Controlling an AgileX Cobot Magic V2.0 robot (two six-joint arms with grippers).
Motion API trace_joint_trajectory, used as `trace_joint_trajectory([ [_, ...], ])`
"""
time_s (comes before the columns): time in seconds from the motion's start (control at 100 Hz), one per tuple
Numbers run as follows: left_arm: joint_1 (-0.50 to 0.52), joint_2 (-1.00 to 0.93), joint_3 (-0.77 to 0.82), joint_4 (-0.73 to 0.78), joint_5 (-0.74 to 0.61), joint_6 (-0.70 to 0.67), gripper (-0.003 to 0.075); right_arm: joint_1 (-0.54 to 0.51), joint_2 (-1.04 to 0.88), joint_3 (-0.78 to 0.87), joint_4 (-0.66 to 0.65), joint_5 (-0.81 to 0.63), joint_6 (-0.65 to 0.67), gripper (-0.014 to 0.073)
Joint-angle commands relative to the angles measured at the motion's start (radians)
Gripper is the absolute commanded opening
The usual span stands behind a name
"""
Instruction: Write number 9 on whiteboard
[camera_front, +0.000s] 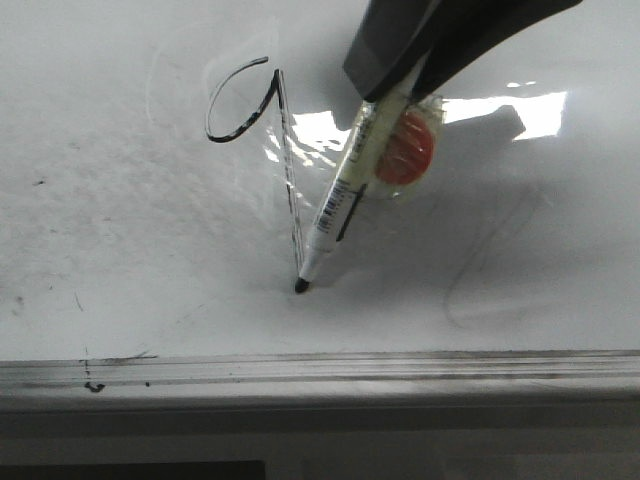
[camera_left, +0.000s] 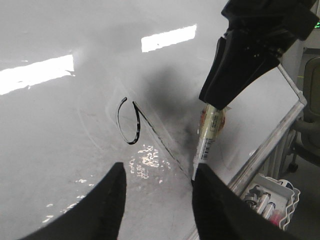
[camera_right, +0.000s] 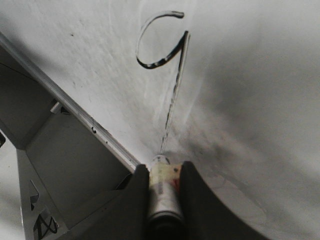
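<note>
Well, the number 9 (camera_front: 262, 140) sits mid-whiteboard (camera_front: 120, 200), loop up top, stem slanting toward the near frame. At the stem's foot rests the marker (camera_front: 338, 210) tip, tilted for a clean stroke, clamped in the right gripper (camera_right: 164, 175) reaching down from above. The left gripper (camera_left: 157, 195) hovers spread, empty.

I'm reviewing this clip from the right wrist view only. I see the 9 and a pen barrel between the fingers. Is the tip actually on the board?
Observer: Yes. In the front view, the marker touches the whiteboard with its black tip, at the foot of the number 9.
Operator: And the other arm?
Observer: The left claw is open and holds nothing.
Operator: Anything past the board edge?
Observer: A white basket of markers sits there.
</note>
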Motion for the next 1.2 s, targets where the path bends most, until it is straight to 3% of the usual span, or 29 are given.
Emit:
trace_joint_trajectory([
  [0.0, -0.008, 0.050, -0.028, 0.009, -0.082, -0.008, 0.0295, 0.026, -0.026, -0.058, -0.041, -0.084, -0.015, -0.0059],
  [0.31, -0.008, 0.350, -0.048, 0.077, -0.355, -0.006, 0.0295, 0.180, -0.016, -0.081, -0.021, -0.143, 0.021, -0.0059],
  [0.44, -0.008, 0.463, -0.075, 0.079, -0.462, 0.004, 0.0295, 0.199, -0.016, -0.081, 0.030, -0.143, 0.022, -0.0059],
  [0.74, -0.008, 0.574, -0.092, 0.085, -0.567, 0.011, 0.0291, 0.199, -0.016, -0.081, 0.053, -0.126, 0.022, -0.0059],
  [0.86, -0.008, 0.574, -0.092, 0.085, -0.587, 0.011, 0.0215, 0.197, -0.014, -0.081, 0.047, -0.114, 0.022, -0.0059],
  [1.1, -0.008, 0.574, -0.092, 0.105, -0.587, 0.011, -0.0019, 0.197, -0.014, -0.081, 0.047, -0.106, 0.022, -0.0063],
  [1.19, -0.008, 0.574, -0.092, 0.115, -0.587, 0.011, -0.0020, 0.197, -0.014, -0.081, 0.047, -0.106, 0.020, -0.0059],
])
